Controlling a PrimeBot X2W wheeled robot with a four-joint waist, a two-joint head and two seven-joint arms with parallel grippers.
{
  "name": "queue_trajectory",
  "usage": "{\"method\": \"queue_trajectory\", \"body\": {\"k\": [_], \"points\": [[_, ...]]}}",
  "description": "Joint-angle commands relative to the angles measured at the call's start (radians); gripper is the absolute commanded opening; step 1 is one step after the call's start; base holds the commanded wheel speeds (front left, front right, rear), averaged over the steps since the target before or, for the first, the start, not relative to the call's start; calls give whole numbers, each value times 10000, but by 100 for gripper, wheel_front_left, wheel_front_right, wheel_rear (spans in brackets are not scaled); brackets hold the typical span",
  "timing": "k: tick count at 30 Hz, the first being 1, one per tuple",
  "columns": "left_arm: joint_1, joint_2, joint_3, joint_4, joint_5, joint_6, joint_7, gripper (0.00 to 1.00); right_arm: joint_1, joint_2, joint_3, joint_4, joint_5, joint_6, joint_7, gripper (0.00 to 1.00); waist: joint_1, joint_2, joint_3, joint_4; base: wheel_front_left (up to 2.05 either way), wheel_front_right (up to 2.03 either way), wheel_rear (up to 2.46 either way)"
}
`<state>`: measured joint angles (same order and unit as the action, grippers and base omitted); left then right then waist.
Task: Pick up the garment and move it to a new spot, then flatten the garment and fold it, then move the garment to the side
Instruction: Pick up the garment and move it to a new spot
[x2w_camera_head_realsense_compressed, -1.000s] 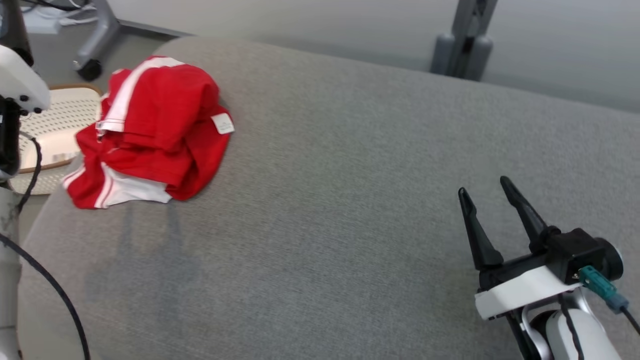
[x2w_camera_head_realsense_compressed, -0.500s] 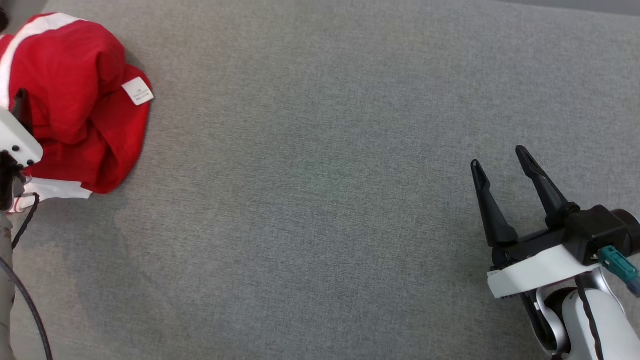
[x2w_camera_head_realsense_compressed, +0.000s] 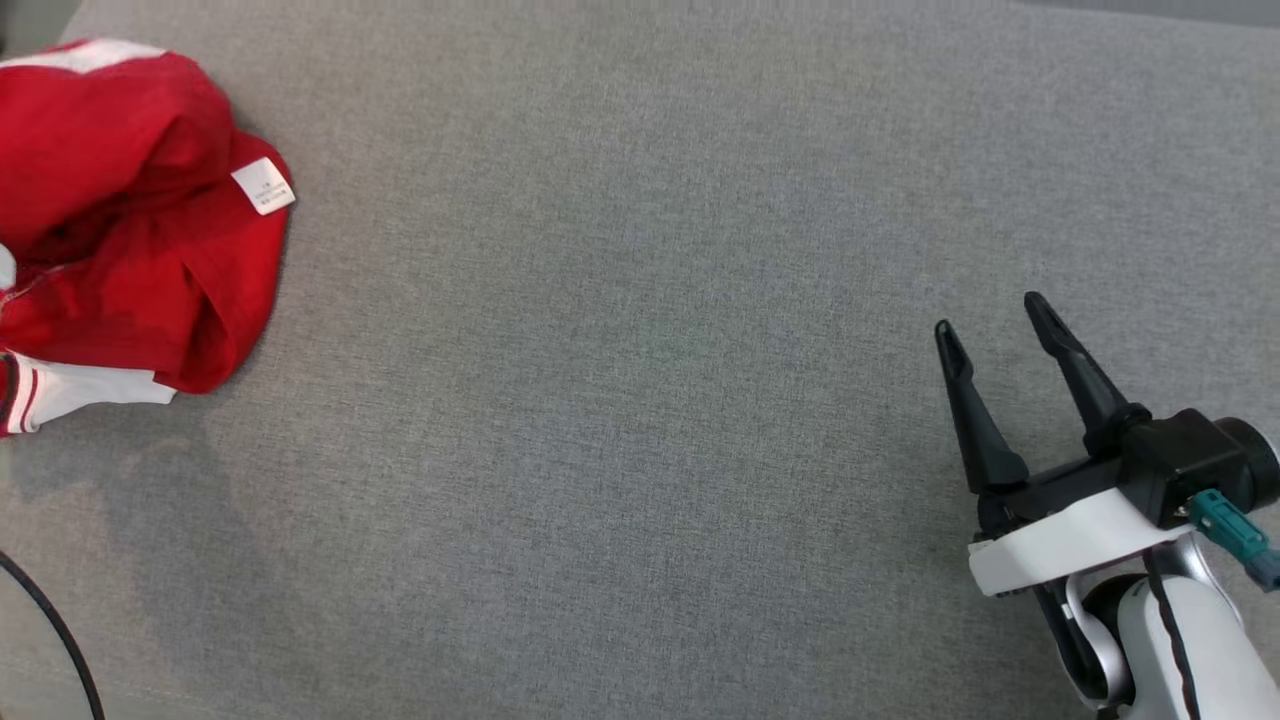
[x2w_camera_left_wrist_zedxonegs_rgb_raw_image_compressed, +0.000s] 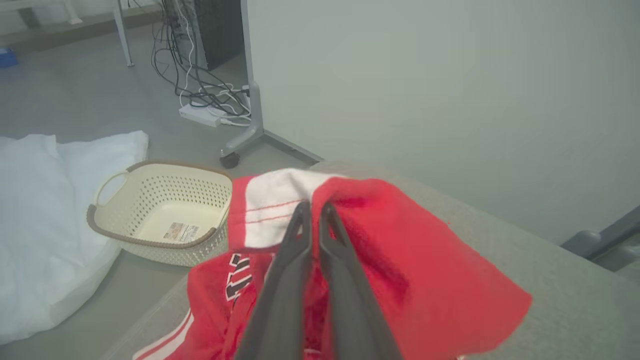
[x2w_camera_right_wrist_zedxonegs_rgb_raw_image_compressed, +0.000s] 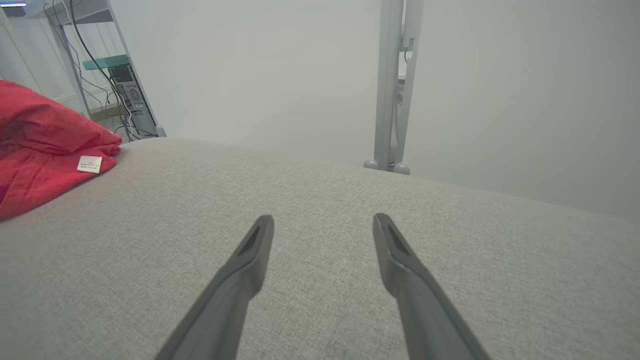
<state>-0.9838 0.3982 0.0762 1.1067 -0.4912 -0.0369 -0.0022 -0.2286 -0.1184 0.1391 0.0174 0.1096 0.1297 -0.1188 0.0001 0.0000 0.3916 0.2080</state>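
The garment (x2w_camera_head_realsense_compressed: 130, 230) is a bunched red piece with white bands and a small white label (x2w_camera_head_realsense_compressed: 263, 186), lying at the left end of the grey cushioned surface (x2w_camera_head_realsense_compressed: 640, 400). In the left wrist view my left gripper (x2w_camera_left_wrist_zedxonegs_rgb_raw_image_compressed: 314, 207) is shut on the garment (x2w_camera_left_wrist_zedxonegs_rgb_raw_image_compressed: 400, 260), its tips pinching a raised fold where the white band meets the red cloth. My right gripper (x2w_camera_head_realsense_compressed: 990, 318) stands open and empty at the lower right, far from the garment. The right wrist view has its fingers (x2w_camera_right_wrist_zedxonegs_rgb_raw_image_compressed: 322, 222) spread over bare grey fabric, with the garment (x2w_camera_right_wrist_zedxonegs_rgb_raw_image_compressed: 40, 145) at the far left.
Beside the surface's left end, on the floor, a cream perforated basket (x2w_camera_left_wrist_zedxonegs_rgb_raw_image_compressed: 160, 215) stands next to a white bundle (x2w_camera_left_wrist_zedxonegs_rgb_raw_image_compressed: 40, 225). Cables and a power strip (x2w_camera_left_wrist_zedxonegs_rgb_raw_image_compressed: 210, 95) lie by a wheeled stand. A grey post (x2w_camera_right_wrist_zedxonegs_rgb_raw_image_compressed: 392, 85) rises behind the surface's far edge.
The head camera tilted down and swung right a second ago. Since then my left gripper has shut on the garment and its white body has left the head view. The cloth has bunched up.
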Motion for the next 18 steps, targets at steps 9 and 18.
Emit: {"method": "queue_trajectory", "body": {"k": [9, 18], "points": [[123, 312, 202, -1712, -40, -95, -2017, 0, 97, 381, -139, 202, 88, 19, -489, 100, -1, 0, -815, -137, 0, 0, 0], [3129, -332, -158, -6605, 479, 884, -2023, 0, 352, 603, -252, 405, 254, 19, -815, 100, -1, 0, -1628, -450, 0, 0, 0]]}}
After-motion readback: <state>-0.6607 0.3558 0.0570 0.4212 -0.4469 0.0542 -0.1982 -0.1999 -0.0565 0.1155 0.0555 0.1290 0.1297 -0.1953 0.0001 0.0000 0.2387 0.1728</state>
